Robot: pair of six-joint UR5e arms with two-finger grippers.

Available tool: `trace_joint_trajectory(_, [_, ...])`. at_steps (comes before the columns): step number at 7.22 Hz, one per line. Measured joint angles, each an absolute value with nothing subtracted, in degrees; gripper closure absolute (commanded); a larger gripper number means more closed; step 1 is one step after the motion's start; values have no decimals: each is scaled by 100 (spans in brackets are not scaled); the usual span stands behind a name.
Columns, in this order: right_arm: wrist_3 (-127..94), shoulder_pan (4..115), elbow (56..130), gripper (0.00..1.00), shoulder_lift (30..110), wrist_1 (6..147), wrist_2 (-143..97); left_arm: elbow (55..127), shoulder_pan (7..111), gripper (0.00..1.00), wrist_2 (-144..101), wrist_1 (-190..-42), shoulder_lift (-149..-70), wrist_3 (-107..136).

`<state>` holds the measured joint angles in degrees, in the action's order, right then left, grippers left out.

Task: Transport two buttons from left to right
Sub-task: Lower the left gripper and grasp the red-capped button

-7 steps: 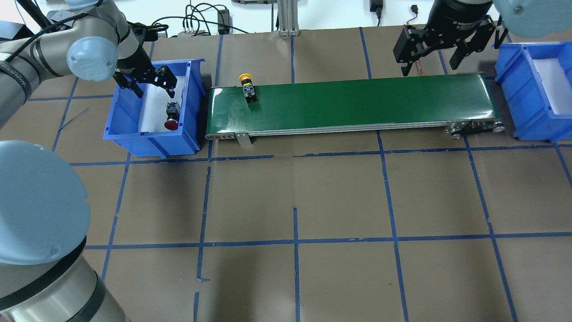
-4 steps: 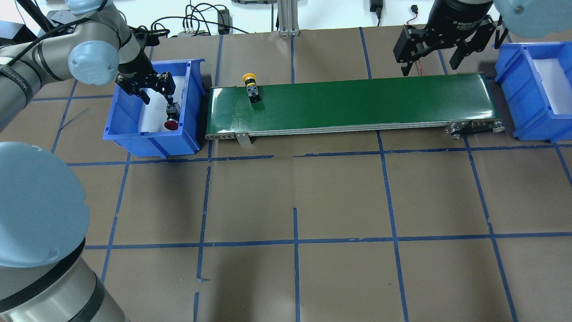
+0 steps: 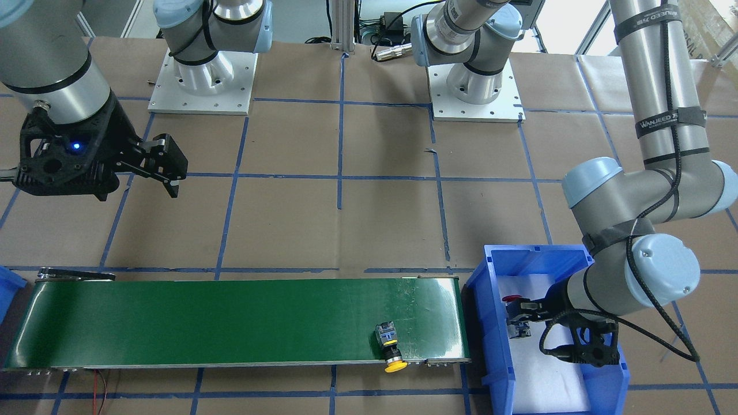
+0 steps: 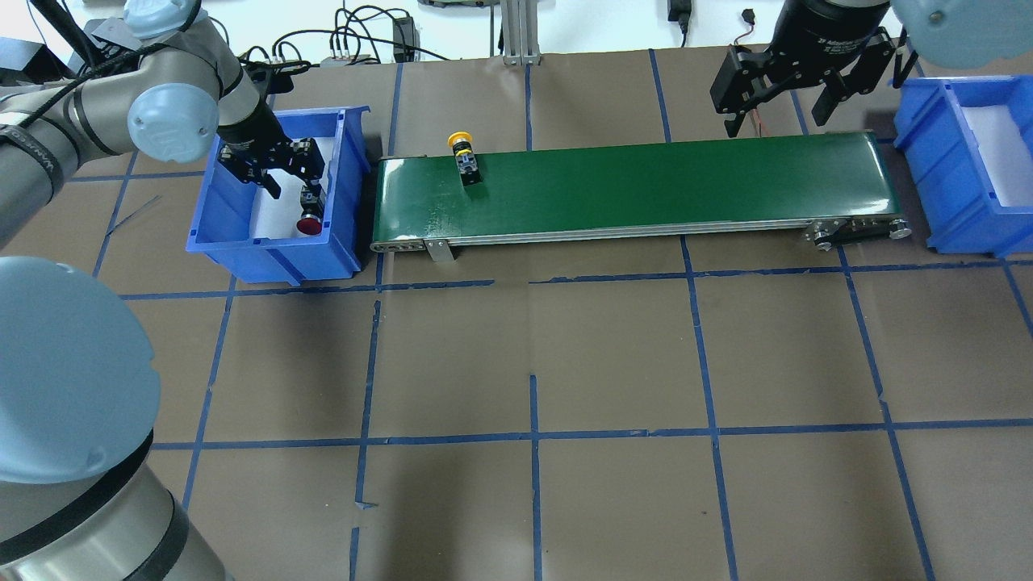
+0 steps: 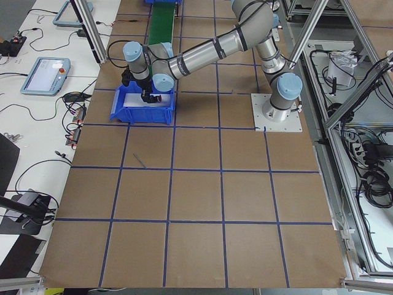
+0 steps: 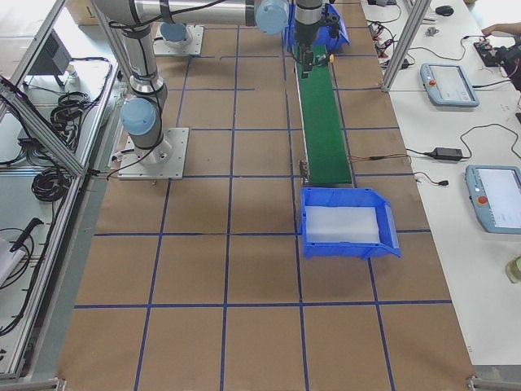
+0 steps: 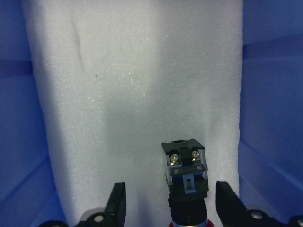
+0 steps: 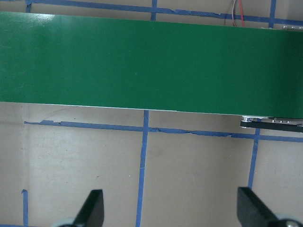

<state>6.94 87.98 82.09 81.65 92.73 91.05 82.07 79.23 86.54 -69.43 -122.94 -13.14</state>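
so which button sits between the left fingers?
The red-capped button, in the blue bin; the yellow-capped button lies on the green belt.

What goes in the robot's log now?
left gripper: open, straddling red button in blue bin | yellow button: on belt | right gripper: open, empty

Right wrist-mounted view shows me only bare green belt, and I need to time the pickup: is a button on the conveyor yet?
Observer: Yes, the yellow-capped button lies near the conveyor's left end.
Operator: And the red one?
Observer: The red-capped button is in the left blue bin, with the left gripper open around it.
Operator: Is the drop bin ready?
Observer: The right blue bin sits just past the conveyor's right end, white-lined, with no button inside.
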Motion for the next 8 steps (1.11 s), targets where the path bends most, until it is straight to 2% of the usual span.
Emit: trace_joint_trajectory(8, [695,8798,8209,0,8163,9272,9105,8206,7902,31,8647,-6905,-12429,-1293])
